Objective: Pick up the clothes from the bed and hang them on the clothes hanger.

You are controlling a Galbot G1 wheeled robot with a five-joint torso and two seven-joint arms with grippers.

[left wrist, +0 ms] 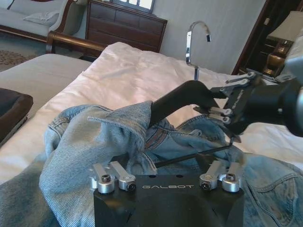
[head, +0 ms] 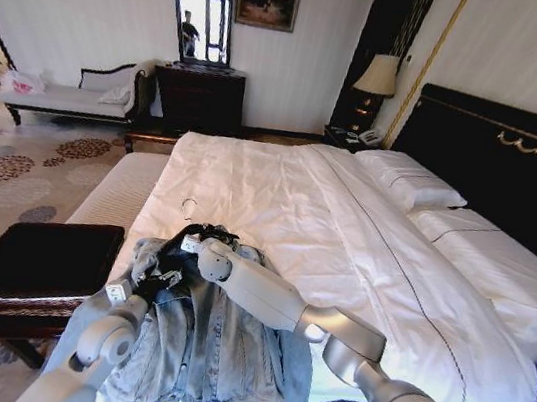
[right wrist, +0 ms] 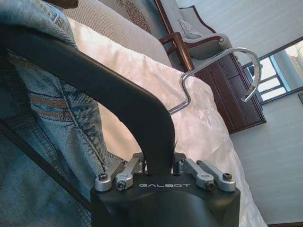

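Note:
The light-blue denim jacket [head: 215, 355] lies spread on the near end of the white bed [head: 280, 193]. My right gripper [head: 191, 243] reaches in from the right and is shut on the black clothes hanger [right wrist: 94, 80] just below its silver hook [right wrist: 222, 61]. One hanger arm [left wrist: 180, 97] is tucked under the jacket's shoulder [left wrist: 80, 142], and the collar drapes over it. The right gripper [left wrist: 222, 106] also shows in the left wrist view. My left gripper [head: 153, 280] sits low over the jacket's left side, right against the denim [left wrist: 132, 156].
A dark low table [head: 38, 258] stands left of the bed's foot, beside a beige bench [head: 119, 189]. Farther back are a white chaise [head: 72, 96], a dark dresser [head: 198, 95] and a bedside lamp [head: 376, 76]. Pillows [head: 409, 177] lie against the black headboard.

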